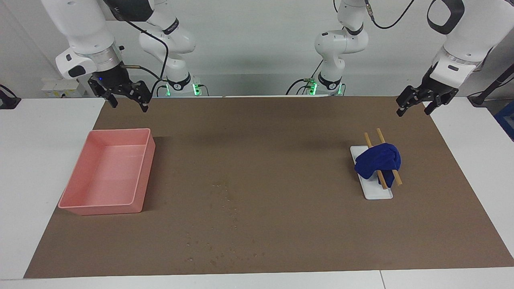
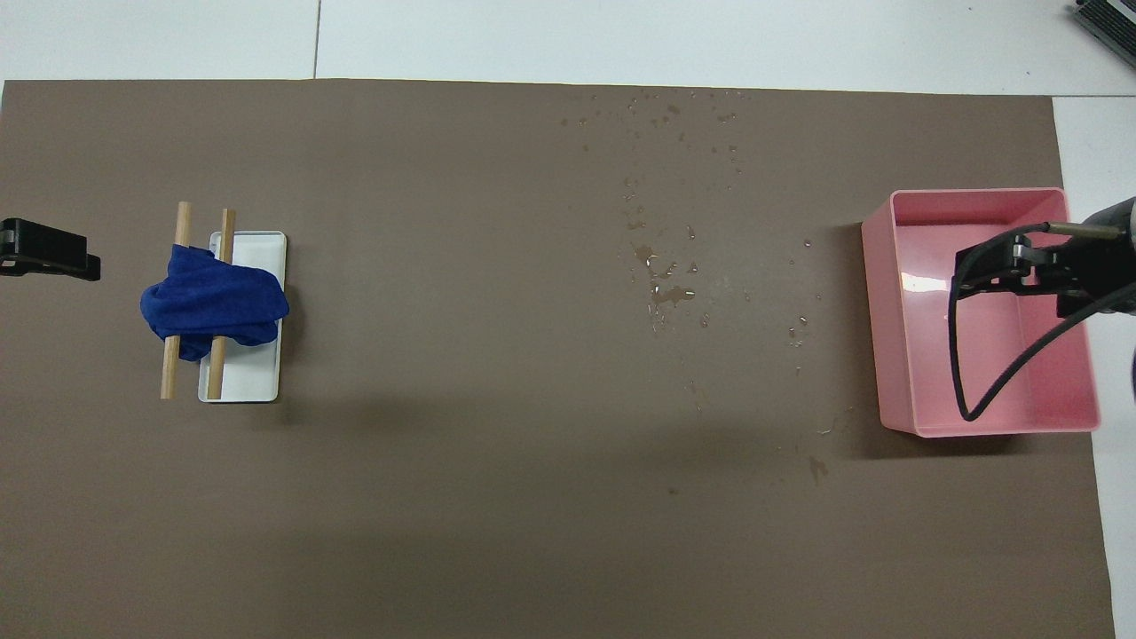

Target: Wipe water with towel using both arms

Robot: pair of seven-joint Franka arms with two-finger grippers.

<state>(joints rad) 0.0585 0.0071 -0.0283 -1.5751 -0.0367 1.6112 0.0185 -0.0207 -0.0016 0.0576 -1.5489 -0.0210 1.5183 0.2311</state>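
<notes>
We see both arms waiting, held up in the air. The right gripper [image 1: 125, 97] hangs over the pink tray, its fingers a little apart and holding nothing. The left gripper [image 1: 421, 101] hangs at the mat's left edge by the left arm, its fingers also apart with nothing in them.

The pink tray [image 1: 138, 182] sits at the right arm's end and looks bare inside. At the left arm's end, a small white tray [image 1: 379, 194] carries one wooden stick, with another beside it. The towel [image 1: 377, 159] lies bunched on the sticks, well apart from both grippers.

Farther out, the water [image 2: 661, 266] lies in tiny drops on the mat between the two trays.
</notes>
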